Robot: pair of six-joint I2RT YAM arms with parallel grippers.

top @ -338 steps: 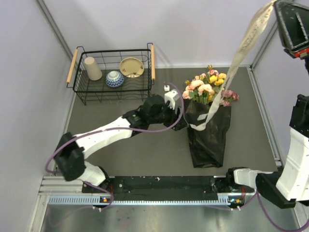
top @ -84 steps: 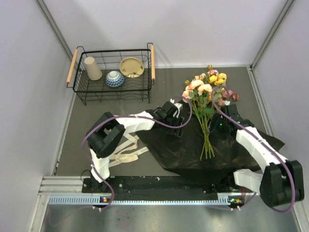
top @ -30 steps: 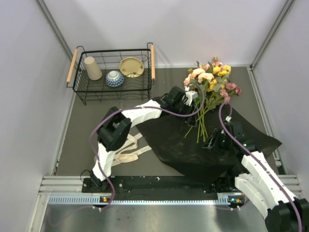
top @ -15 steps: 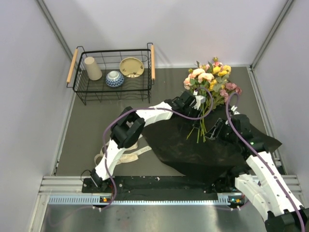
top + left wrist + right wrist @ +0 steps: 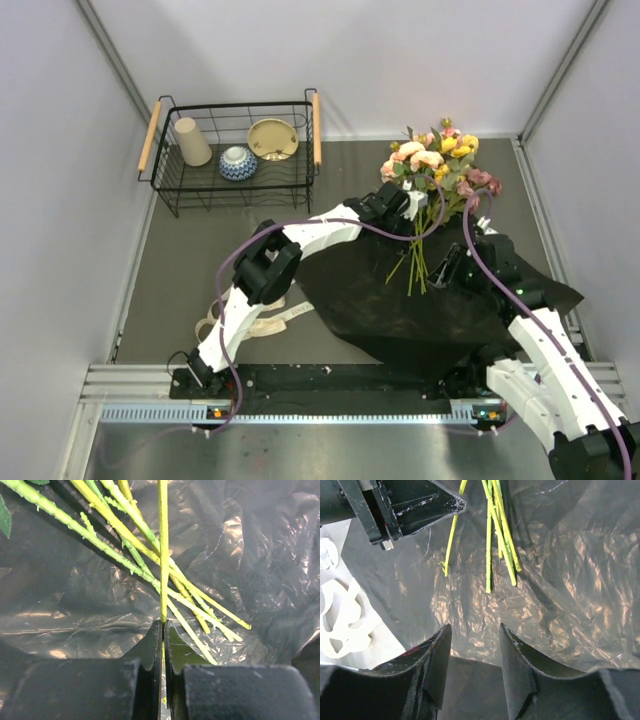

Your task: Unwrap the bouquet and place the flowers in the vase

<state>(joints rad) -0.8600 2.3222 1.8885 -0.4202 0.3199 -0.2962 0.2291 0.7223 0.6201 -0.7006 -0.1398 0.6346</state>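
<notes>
Flowers: the flowers (image 5: 432,165) lie on the opened black wrap (image 5: 400,320) on the bench (image 5: 200,260), right of centre in the top view.
Long axis: nearly top to bottom of that view. The blooms point to the upper right and the cut ends toward the lower centre.
Left gripper: the left gripper (image 5: 163,627) is clamped on one yellow-green stem (image 5: 163,555) that runs straight ahead of it. The other stems cross beneath.
Right gripper: the right gripper (image 5: 473,630) has its fingers apart and holds nothing. It sits over the wrap with the cut ends just ahead.
Nearer arm: the left, already on a stem.
Vase: the tall beige vessel in the wire rack, at the upper left of the top view.
</notes>
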